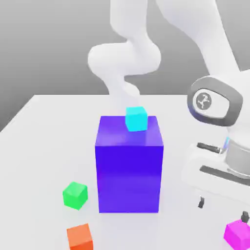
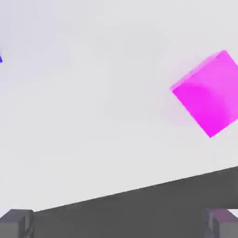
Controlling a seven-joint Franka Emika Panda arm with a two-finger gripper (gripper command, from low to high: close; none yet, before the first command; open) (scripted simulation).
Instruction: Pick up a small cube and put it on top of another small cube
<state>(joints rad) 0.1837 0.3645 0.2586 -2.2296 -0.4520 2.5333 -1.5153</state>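
The small magenta cube [image 1: 238, 233] rests on the white table at the exterior view's lower right corner; the hand view shows the magenta cube [image 2: 208, 93] lying apart from the fingers. My gripper [image 1: 222, 209] hovers well above the table beside that cube, open, with nothing between its dark fingertips [image 1: 200, 202]. Neither fingertip stands above the cube. The small green cube [image 1: 75, 195] sits on the table to the exterior view's left of the big block, far from the gripper.
A big blue-purple block [image 1: 129, 166] stands mid-table between the two cubes, with a cyan cube [image 1: 136, 118] on its top. An orange cube [image 1: 80, 237] lies in front of the green one. The table's edge [image 2: 139, 190] runs close to the fingers.
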